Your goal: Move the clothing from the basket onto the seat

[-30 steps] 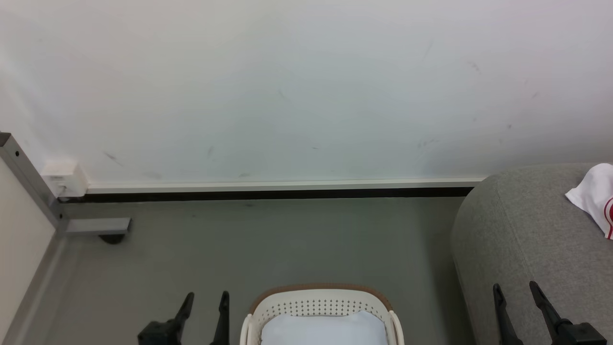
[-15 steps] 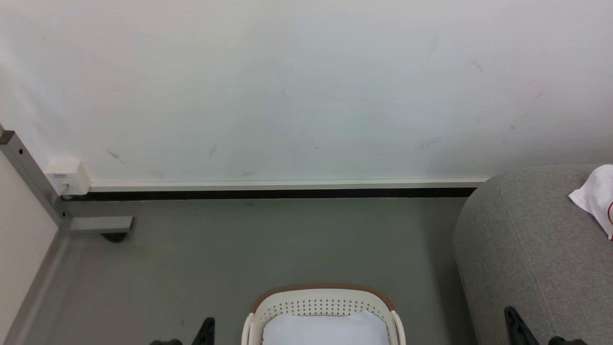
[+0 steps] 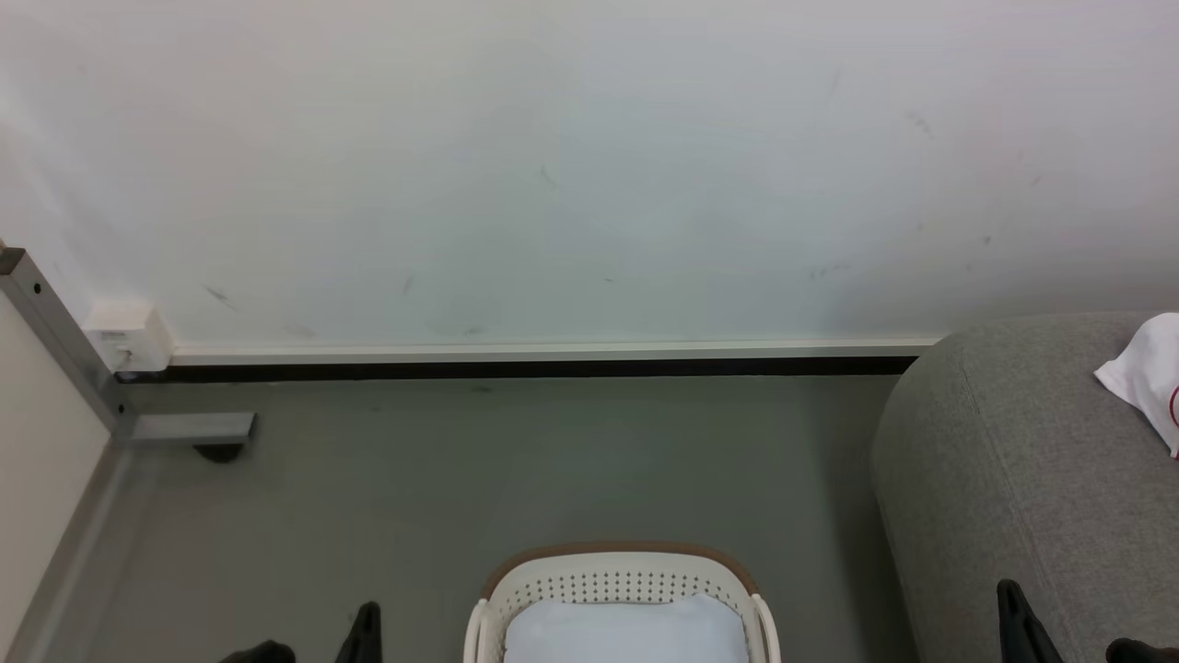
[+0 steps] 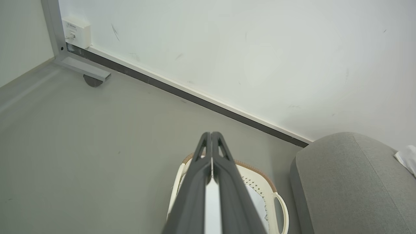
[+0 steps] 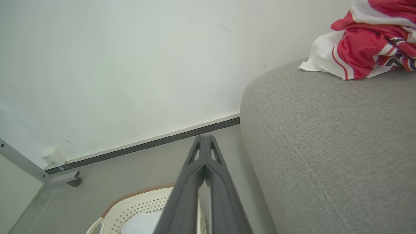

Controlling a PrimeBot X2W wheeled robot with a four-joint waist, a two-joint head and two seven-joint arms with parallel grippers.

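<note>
The white basket [image 3: 617, 580] with its brown rim stands on the floor at the bottom centre, with a flat pale sheet [image 3: 622, 631] inside it. To its right is the grey seat [image 3: 1013, 460]. The red and white clothing [image 5: 367, 48] lies in a heap on the seat; its white corner [image 3: 1147, 373] shows at the head view's right edge. My left gripper [image 4: 211, 133] is shut with nothing in it, left of the basket [image 4: 276, 208]. My right gripper [image 5: 204, 136] is shut and holds nothing, low in front of the seat [image 5: 325, 136].
A white wall with a dark skirting strip [image 3: 553, 368] closes the back. At the left stand a grey metal frame leg on a caster [image 3: 184, 430] and a white wall box [image 3: 124, 336]. Grey floor [image 3: 507, 479] stretches between the wall and the basket.
Both grippers have gone from open to shut and have sunk toward the bottom edge of the head view. Basket, seat and clothing have stayed put.
</note>
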